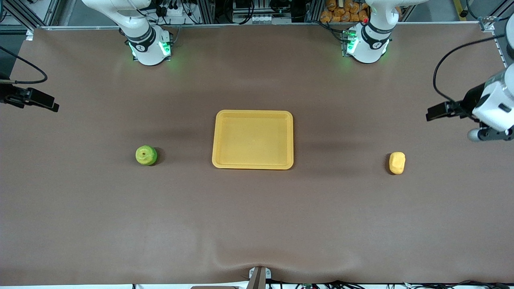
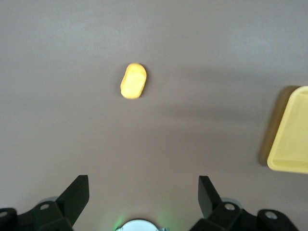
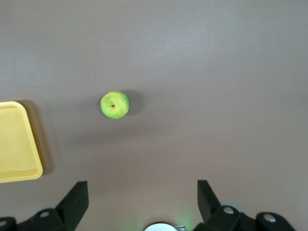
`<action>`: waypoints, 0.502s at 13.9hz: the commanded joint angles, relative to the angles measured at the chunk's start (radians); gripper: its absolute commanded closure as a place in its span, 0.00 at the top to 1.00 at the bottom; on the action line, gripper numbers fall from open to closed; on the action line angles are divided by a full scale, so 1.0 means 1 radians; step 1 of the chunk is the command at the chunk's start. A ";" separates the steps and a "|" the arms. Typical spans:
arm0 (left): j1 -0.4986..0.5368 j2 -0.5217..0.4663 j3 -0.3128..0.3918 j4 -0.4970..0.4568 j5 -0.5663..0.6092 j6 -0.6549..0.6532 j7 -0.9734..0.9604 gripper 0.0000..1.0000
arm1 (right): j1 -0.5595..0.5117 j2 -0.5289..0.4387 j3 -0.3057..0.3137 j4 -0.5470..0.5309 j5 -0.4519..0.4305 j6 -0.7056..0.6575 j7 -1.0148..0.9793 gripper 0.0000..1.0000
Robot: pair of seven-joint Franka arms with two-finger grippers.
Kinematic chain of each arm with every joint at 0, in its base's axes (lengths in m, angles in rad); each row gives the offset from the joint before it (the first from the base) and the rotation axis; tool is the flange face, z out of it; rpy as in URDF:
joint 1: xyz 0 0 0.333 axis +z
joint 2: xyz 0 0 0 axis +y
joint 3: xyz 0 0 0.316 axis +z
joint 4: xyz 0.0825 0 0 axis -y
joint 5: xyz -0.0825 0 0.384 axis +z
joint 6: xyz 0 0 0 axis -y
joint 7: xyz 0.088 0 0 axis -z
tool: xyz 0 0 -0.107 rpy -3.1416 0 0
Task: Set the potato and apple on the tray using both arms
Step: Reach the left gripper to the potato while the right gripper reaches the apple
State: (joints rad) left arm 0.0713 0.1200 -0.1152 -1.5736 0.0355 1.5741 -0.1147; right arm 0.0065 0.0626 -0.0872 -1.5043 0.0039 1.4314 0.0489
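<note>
Potato point(image 1: 396, 163) lies nearest the front camera, by a small margin, on the table point(image 1: 257, 224) toward the left arm's end. It is oblong with a smooth matte skin; judge it light, firm and somewhat prone to roll. Take hold across the short axis, at mid-length. The apple point(image 1: 146, 155) sits toward the right arm's end, stem dimple up; judge it round, firm and smooth, so grip across the widest girth. The tray point(image 1: 253, 114) lies between the two, well apart from each, and holds nothing. The left gripper point(image 1: 488, 134) hangs over the table edge at its own end, not yet over the potato. The right gripper is at the edge of this view; only dark hardware shows at that edge.

Left wrist view: the potato point(image 2: 133, 81) lies on bare table ahead of the left gripper point(image 2: 143, 192), with a tray corner point(image 2: 291, 139) at the frame edge. The jaws stand wide apart, holding and touching nothing.

Right wrist view: the apple point(image 3: 114, 105) rests ahead of the right gripper point(image 3: 142, 192), near a tray corner point(image 3: 17, 144). The jaws stand wide apart, empty and clear of the fruit. Neither item is yet on the tray.
</note>
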 commanded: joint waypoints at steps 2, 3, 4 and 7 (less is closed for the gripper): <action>0.002 0.021 -0.003 -0.091 0.018 0.121 -0.005 1.00 | -0.019 0.023 0.014 0.015 -0.001 -0.005 -0.006 1.00; 0.002 0.039 -0.003 -0.104 0.038 0.154 -0.006 1.00 | -0.019 0.026 0.014 0.013 0.002 -0.005 -0.012 1.00; 0.002 0.062 -0.004 -0.109 0.078 0.181 -0.006 1.00 | -0.019 0.042 0.014 0.016 0.004 -0.005 -0.014 1.00; 0.004 0.127 -0.006 -0.112 0.095 0.236 -0.010 1.00 | -0.016 0.071 0.014 0.013 0.016 0.013 -0.014 1.00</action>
State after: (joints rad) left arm 0.0722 0.2201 -0.1156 -1.6838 0.1060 1.7784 -0.1147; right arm 0.0065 0.1079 -0.0859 -1.5045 0.0052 1.4358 0.0488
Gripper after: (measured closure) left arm 0.000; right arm 0.000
